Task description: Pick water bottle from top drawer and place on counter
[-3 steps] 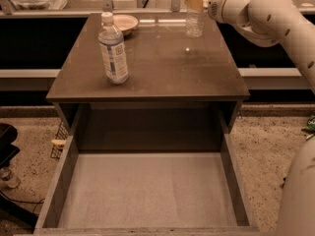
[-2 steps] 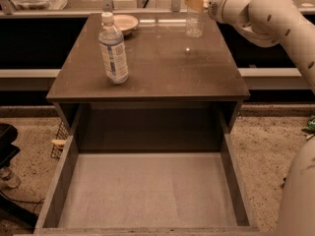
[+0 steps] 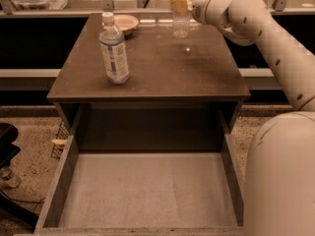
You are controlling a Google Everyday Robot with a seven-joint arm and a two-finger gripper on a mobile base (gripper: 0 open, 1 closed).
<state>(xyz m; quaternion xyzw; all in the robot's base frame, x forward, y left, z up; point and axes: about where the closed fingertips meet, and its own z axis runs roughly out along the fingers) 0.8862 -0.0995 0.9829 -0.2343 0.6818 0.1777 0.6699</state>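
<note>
Hand [image 3: 180,4] at water bottle [image 3: 181,26], counter [image 3: 162,68] rear, larger bottle [image 3: 114,50] label illegible

I find the end effector [image 3: 180,4] at the counter's [image 3: 147,77] far edge partly covering the water bottle [image 3: 181,27]; the top edge crops its cap.

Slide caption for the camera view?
Gripper holding the upright water bottle above the far part of the counter; top drawer open, empty; larger bottle and bowl nearby.
</note>
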